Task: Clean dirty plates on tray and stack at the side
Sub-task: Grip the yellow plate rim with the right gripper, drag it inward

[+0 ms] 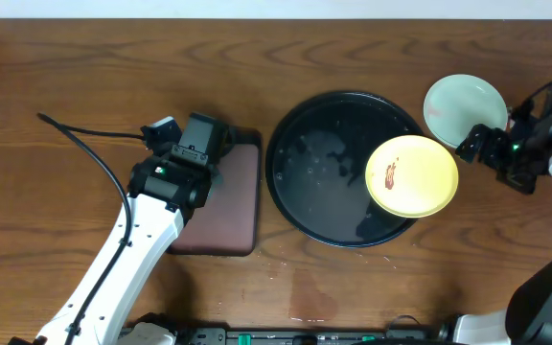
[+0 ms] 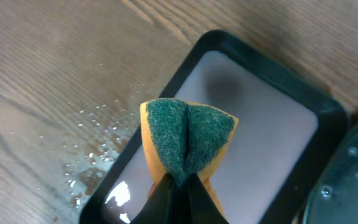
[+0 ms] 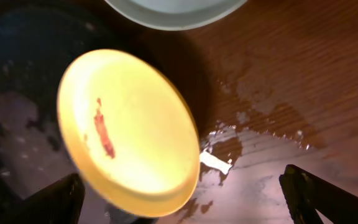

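Note:
A pale yellow plate [image 1: 412, 175] with a reddish-brown smear lies tilted on the right rim of the large black tray [image 1: 324, 182]. It also shows in the right wrist view [image 3: 126, 130], slightly blurred. My right gripper [image 1: 474, 144] is open just right of the plate. Its fingers [image 3: 185, 196] stand wide apart, with the plate's near edge between them. A light blue plate [image 1: 463, 105] lies on the table beyond the tray, top edge of the right wrist view [image 3: 173, 12]. My left gripper [image 1: 199, 144] is shut on a folded green-and-yellow sponge [image 2: 188, 134]. No other plate shows.
The left gripper [image 2: 179, 183] hovers over a smaller dark brown rectangular tray [image 1: 233, 211], which also shows in the left wrist view [image 2: 266, 137]. Water droplets [image 2: 92, 143] lie on the wood beside it. A wet patch [image 3: 253, 124] spreads on the table right of the black tray. A black cable [image 1: 84, 144] runs at the left.

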`<action>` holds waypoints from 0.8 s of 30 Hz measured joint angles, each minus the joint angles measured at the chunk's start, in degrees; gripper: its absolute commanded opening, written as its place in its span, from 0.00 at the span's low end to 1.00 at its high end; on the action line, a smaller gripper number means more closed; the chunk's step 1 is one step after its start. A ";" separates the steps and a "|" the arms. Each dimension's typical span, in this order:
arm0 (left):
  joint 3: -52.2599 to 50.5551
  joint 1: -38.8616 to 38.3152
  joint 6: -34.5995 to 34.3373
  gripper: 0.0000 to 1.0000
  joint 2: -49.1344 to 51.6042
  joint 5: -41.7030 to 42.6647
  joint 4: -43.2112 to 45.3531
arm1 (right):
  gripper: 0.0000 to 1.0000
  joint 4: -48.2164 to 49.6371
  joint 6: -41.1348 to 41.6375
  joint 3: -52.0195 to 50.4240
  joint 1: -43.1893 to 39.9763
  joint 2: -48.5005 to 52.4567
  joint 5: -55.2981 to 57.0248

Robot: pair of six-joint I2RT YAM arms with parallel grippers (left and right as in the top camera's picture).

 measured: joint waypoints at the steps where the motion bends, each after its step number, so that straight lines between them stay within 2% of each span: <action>1: 0.00 0.00 -0.02 0.08 0.00 0.24 0.11 | 0.98 1.38 0.04 -1.07 0.61 0.00 0.90; 4: 0.00 0.00 -0.13 0.08 0.00 0.55 0.15 | 0.82 6.54 0.00 -5.66 2.23 0.11 3.13; 5: 0.00 0.00 -0.13 0.08 0.00 0.57 0.13 | 0.69 8.02 0.09 -6.95 2.56 0.22 3.61; 6: 0.00 0.00 -0.13 0.08 0.00 0.66 0.09 | 0.63 9.46 0.26 -8.15 2.67 0.28 3.98; 7: 0.00 0.00 -0.13 0.08 0.00 0.68 0.11 | 0.63 10.64 0.61 -9.11 2.71 0.35 4.28; 9: 0.00 0.00 -0.13 0.08 0.00 0.68 0.13 | 0.71 12.11 1.18 -10.49 2.69 0.37 4.90; 12: 0.00 0.00 -0.13 0.08 0.00 0.68 0.13 | 0.70 13.75 1.77 -12.13 2.67 0.37 5.44; 13: 0.00 0.00 -0.13 0.08 0.00 0.68 0.15 | 0.67 14.16 1.81 -12.68 2.67 0.37 5.46; 15: 0.00 0.00 -0.13 0.08 0.00 0.68 0.15 | 0.53 15.21 1.90 -14.19 2.67 0.39 5.68; 16: 0.00 0.00 -0.13 0.08 0.00 0.68 0.17 | 0.50 15.52 2.08 -14.82 2.67 0.44 5.81; 20: 0.00 0.00 -0.13 0.08 0.00 0.68 0.20 | 0.47 16.02 2.38 -16.17 2.67 0.72 5.79; 23: 0.00 0.00 -0.13 0.08 0.00 0.68 0.22 | 0.34 16.35 2.34 -16.59 2.67 0.83 5.77; 24: 0.00 0.00 -0.13 0.08 0.00 0.68 0.22 | 0.33 16.39 2.36 -16.68 2.67 0.83 5.73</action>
